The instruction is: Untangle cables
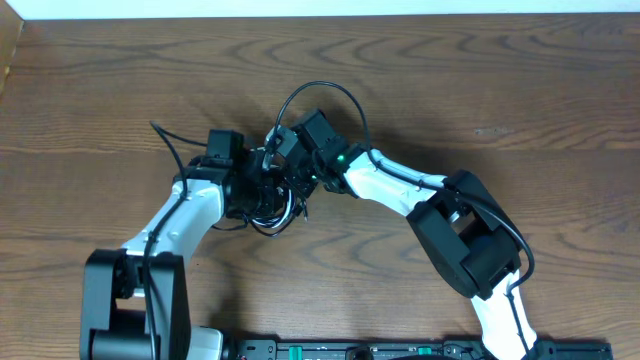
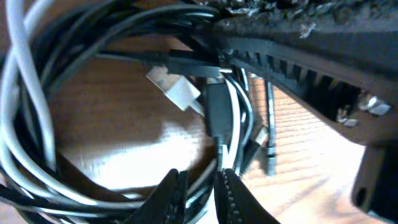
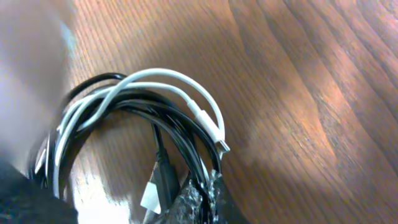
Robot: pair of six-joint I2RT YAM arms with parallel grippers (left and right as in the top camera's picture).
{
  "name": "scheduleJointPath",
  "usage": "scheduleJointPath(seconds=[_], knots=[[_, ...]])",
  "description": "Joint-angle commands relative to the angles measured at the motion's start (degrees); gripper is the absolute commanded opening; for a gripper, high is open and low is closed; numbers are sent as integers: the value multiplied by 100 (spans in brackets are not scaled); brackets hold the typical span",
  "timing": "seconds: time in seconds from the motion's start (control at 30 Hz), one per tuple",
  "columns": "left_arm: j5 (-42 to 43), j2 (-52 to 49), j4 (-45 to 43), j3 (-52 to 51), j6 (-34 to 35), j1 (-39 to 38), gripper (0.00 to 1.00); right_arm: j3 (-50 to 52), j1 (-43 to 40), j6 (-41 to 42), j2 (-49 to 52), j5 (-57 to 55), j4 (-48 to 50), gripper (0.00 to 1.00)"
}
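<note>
- Where thin black and white cables (image 3: 163, 111) are coiled on the brown wooden bench (image 3: 298, 93), strands are pinched by the right fingers.
- The left fingers are partly open.

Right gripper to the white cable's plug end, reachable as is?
Likely yes: the white plug lies exposed at the edge of the cables, just ahead of the right gripper, nothing over it. Its jaws are shut, though.

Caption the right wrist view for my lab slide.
Thin white cable with small plug looped over coiled black cables on brown wooden table, right gripper at bottom edge.
</note>
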State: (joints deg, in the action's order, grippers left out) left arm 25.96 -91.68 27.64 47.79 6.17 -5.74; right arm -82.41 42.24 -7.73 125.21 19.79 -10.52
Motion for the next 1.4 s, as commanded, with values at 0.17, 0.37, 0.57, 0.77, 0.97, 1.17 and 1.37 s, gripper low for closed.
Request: scheduleJointPath(seconds=[0.17, 0.37, 0.57, 0.77, 0.97, 1.17, 1.37], knots=[[-9, 219, 15, -227, 664, 52, 24, 90, 7, 105, 146, -55, -125, 1], [-9, 203, 4, -348, 662, 52, 39, 90, 7, 105, 146, -52, -125, 1], [-7, 155, -210, -575, 660, 52, 39, 90, 7, 105, 146, -52, -125, 1], [13, 142, -271, -636, 660, 52, 39, 90, 7, 107, 146, -52, -125, 1], [9, 35, -522, -835, 737, 50, 39, 90, 7, 153, 146, -52, -122, 1], [-382, -17, -850, -1185, 1325, 52, 32, 90, 9, 195, 146, -52, -81, 1], [-879, -20, -717, -1196, 1493, 48, 27, 90, 7, 302, 146, -55, -42, 1]])
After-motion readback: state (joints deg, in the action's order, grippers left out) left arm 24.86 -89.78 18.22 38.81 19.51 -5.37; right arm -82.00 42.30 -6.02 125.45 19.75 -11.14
